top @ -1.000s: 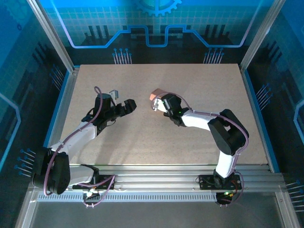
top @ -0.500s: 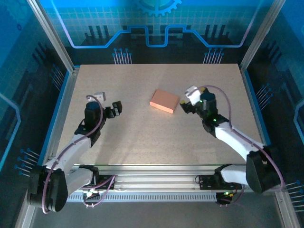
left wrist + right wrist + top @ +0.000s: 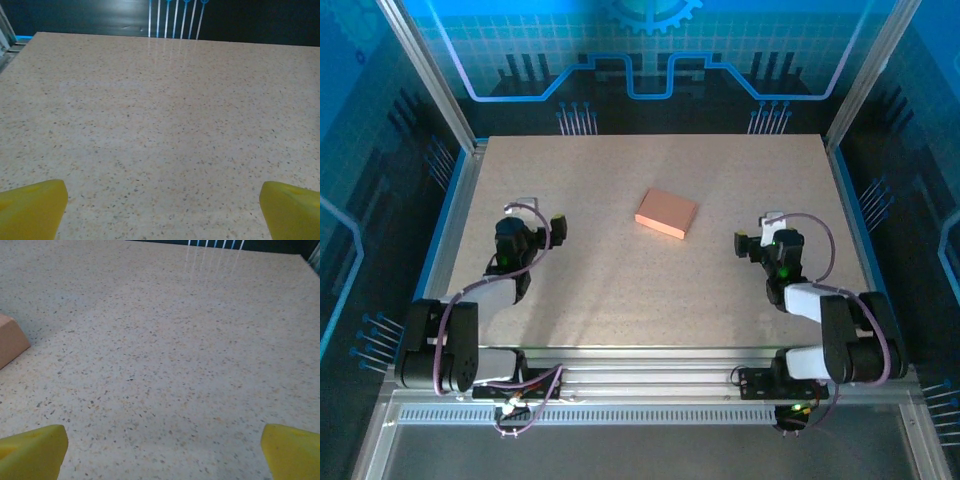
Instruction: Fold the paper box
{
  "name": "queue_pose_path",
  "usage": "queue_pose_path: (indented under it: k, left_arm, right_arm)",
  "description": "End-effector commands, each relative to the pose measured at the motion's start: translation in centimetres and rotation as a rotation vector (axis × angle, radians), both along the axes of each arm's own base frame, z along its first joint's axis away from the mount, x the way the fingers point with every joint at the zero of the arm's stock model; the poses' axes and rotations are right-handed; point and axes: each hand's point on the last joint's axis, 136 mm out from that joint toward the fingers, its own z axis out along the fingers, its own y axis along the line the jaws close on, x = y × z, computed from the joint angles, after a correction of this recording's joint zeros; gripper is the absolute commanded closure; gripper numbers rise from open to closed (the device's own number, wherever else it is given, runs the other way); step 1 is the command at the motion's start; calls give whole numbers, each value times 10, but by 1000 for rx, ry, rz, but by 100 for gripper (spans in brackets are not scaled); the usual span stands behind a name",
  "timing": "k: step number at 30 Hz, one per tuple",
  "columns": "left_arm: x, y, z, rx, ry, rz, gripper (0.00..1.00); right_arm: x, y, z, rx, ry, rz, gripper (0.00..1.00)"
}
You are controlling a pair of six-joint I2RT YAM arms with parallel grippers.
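The two arms are folded low at the near edge of the bench [image 3: 620, 300], one on each side.

The left claw [image 3: 542, 217] hangs over the left part of the bench. It is wide open and holds nothing. In the left wrist view its two yellow fingertips [image 3: 30, 210] sit in the bottom corners, far apart. Bare speckled bench lies between them.

The right claw [image 3: 756, 232] hangs over the right part of the bench. It is wide open too, and it holds nothing. In the right wrist view its yellow fingertips [image 3: 31, 452] are also in the bottom corners, with bare bench between them.

A bit farther back, between the two claws, is the box [image 3: 666, 213]. It is orange-pink, flat and shut. It lies on the bench, turned a little. Nothing touches it. It is well apart from both claws, a bit closer to the right one. The right wrist view shows one corner of the box [image 3: 10, 342] at its left edge.

Farthest back is the far edge of the bench. Behind it is a dark wall [image 3: 640, 60] with bright blue lines.
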Motion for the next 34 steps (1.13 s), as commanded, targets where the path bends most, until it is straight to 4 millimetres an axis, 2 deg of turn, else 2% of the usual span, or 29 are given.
queue_pose_path:
  k: [1,4,5,7,8,34]
  left_arm:
    - [6,-8,0,-19,-16,-53,1]
    - [7,-8,-27,-16,-47,-57,1]
    - [11,-6,-30,-6,-82,-47,1]
    - [11,0,-38,-18,15,-4,1]
    - [13,0,-33,-10,-17,-4,1]
    - [12,-2,-35,-6,-16,-15,1]
  right_arm:
    - [21,8,12,49,-94,44,0]
    - [28,15,10,42,-56,80,0]
    - [27,16,8,38,-36,79,0]
    - [27,16,8,35,-38,79,0]
    - [28,16,9,31,-44,77,0]
    - [29,20,8,-3,-35,74,0]
